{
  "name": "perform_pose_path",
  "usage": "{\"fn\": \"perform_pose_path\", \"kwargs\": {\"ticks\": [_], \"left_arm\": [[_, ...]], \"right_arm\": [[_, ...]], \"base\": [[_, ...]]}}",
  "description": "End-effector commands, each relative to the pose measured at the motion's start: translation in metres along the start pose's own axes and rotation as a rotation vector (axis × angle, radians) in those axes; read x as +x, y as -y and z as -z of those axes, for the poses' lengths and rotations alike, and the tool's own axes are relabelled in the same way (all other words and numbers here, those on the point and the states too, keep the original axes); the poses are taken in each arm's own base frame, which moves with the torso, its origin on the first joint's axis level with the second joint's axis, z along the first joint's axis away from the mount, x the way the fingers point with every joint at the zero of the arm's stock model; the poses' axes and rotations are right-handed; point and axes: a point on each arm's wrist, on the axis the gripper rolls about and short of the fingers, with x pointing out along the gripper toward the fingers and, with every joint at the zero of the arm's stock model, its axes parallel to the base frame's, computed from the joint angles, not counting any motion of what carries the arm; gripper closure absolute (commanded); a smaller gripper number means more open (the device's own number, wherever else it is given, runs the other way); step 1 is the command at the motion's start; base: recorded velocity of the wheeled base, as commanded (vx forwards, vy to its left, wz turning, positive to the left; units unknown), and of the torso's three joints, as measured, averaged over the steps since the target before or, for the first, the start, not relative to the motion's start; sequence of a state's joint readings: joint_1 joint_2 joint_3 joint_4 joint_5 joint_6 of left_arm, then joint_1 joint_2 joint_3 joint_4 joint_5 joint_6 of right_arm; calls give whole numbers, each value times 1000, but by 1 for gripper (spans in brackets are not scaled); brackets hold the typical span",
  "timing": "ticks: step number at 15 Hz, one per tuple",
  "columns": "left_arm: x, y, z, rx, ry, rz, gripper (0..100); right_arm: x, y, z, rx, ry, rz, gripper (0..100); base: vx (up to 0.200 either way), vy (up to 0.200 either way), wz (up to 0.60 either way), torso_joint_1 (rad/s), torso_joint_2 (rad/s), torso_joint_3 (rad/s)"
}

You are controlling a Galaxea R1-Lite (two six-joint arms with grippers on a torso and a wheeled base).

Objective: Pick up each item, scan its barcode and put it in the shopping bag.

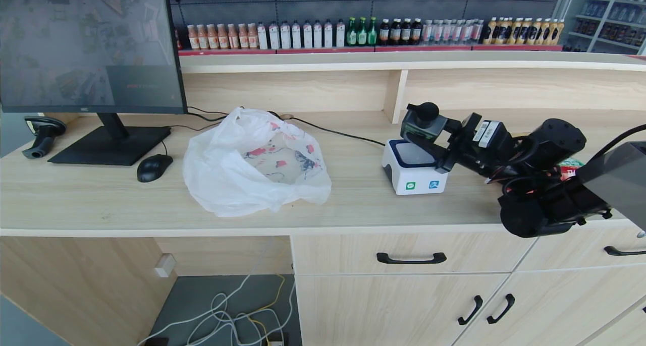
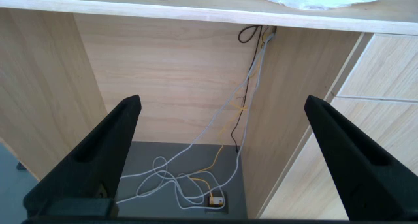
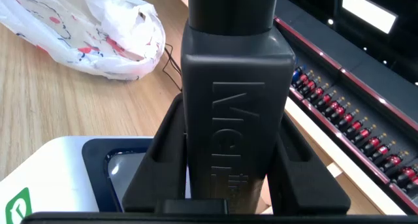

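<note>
Right gripper (image 1: 426, 136) is clamped on the bottle (image 1: 421, 118), holding it over the window of the scanner (image 1: 414, 177). Left gripper (image 2: 222, 106) hangs below the front edge of the counter (image 1: 353, 205), jaws wide apart and empty. Monitor (image 1: 91, 43) occupies the counter's left end. Bag (image 1: 255, 162) lies mouth-up at centre, reaching close to the front edge; a bare strip separates it from the scanner. Mouse (image 1: 154, 167) sits just left of the bag.
</note>
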State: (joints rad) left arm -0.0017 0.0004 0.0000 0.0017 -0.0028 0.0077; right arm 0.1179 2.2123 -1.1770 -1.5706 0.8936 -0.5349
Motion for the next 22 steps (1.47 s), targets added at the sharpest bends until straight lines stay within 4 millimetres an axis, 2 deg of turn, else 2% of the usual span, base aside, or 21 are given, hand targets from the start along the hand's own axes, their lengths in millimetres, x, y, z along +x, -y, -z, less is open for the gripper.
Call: {"fn": "perform_pose_path", "kwargs": {"ticks": [1,5,8,12,15,18,20,22], "left_arm": [[0,0,0,0,1,0,0],[0,0,0,-2,1,0,0],[0,0,0,-3,1,0,0],[0,0,0,-3,1,-1,0],[0,0,0,-3,1,-1,0],[0,0,0,-3,1,0,0],[0,0,0,-3,1,-1,0],[0,0,0,-3,1,0,0]], "right_arm": [[0,0,0,2,-1,0,100],[-1,6,-8,-7,3,12,100],[-6,12,-22,5,0,26,100],[-27,18,-69,80,-79,159,100],[-43,19,-98,210,-155,351,100],[-61,7,-116,352,-237,514,100],[-77,-11,-122,453,-311,577,100],[-84,-18,-126,499,-339,613,100]], "base": [[0,0,0,0,0,0],[0,0,0,0,0,0],[0,0,0,0,0,0],[0,0,0,0,0,0],[0,0,0,0,0,0],[0,0,0,0,0,0],[0,0,0,0,0,0],[0,0,0,0,0,0]]}}
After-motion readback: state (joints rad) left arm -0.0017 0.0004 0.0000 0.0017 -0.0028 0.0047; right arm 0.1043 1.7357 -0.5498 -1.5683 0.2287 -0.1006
